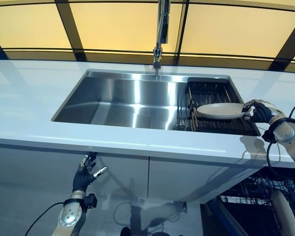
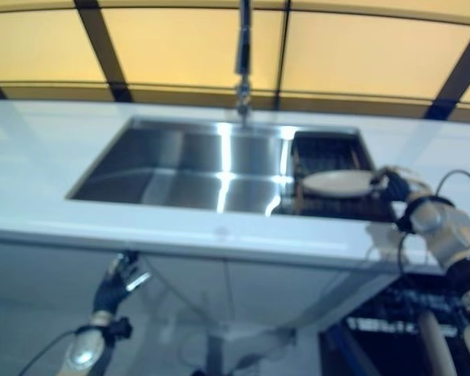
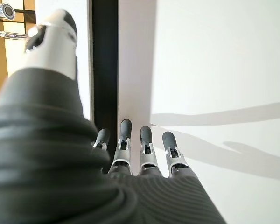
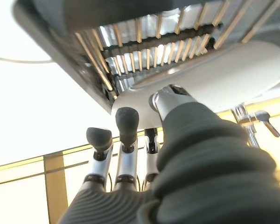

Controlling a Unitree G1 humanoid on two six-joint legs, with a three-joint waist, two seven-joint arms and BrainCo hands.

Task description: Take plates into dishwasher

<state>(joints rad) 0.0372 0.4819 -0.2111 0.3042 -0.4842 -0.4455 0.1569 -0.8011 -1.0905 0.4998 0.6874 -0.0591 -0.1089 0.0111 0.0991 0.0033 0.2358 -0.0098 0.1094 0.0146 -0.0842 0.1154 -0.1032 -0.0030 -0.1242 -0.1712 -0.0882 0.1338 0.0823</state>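
A white plate [image 1: 220, 110] lies flat over the dark slatted rack [image 1: 210, 91] at the right end of the steel sink [image 1: 123, 101]. My right hand [image 1: 259, 112] reaches in from the right and is shut on the plate's right rim. In the right wrist view the thumb [image 4: 170, 100] presses on the plate [image 4: 224, 74] from below and at least one finger goes over it. My left hand [image 1: 84, 176] hangs below the counter edge in front of the white cabinet, open and holding nothing, its fingers [image 3: 147, 144] straight.
A tall faucet [image 1: 161, 34] stands behind the sink's middle. The white counter [image 1: 29, 98] surrounds the sink. The open dishwasher's wire rack [image 1: 253, 199] shows at the lower right, with a pale plate [image 1: 283, 212] standing in it.
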